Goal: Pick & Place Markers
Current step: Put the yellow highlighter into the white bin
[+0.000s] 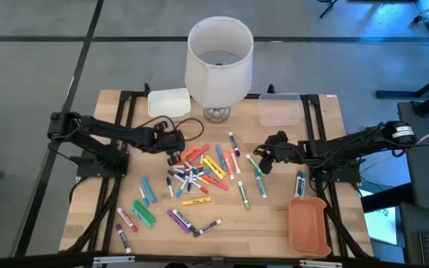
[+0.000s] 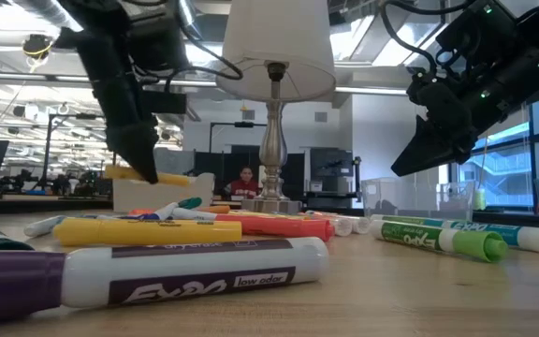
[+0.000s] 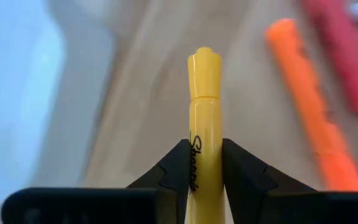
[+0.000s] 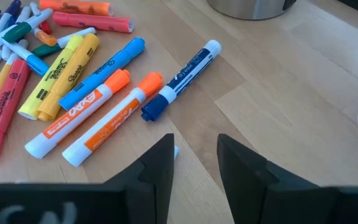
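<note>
Closest to the low camera lies a white marker point(image 2: 195, 271) with a purple cap, lengthwise across the table point(image 1: 274, 223). Behind it spreads the marker pile point(image 1: 199, 175), mid-table. An orange tray point(image 1: 307, 225) sits at the front right corner, well apart from the left arm. Left gripper point(image 3: 205, 163) hangs over the pile's back left edge, fingers clamped on a yellow highlighter point(image 3: 204, 118) whose long axis points straight out between them. Right gripper point(image 4: 194, 155) hovers empty, fingers apart, beside a blue-capped marker point(image 4: 182, 79), nearer the tray.
</note>
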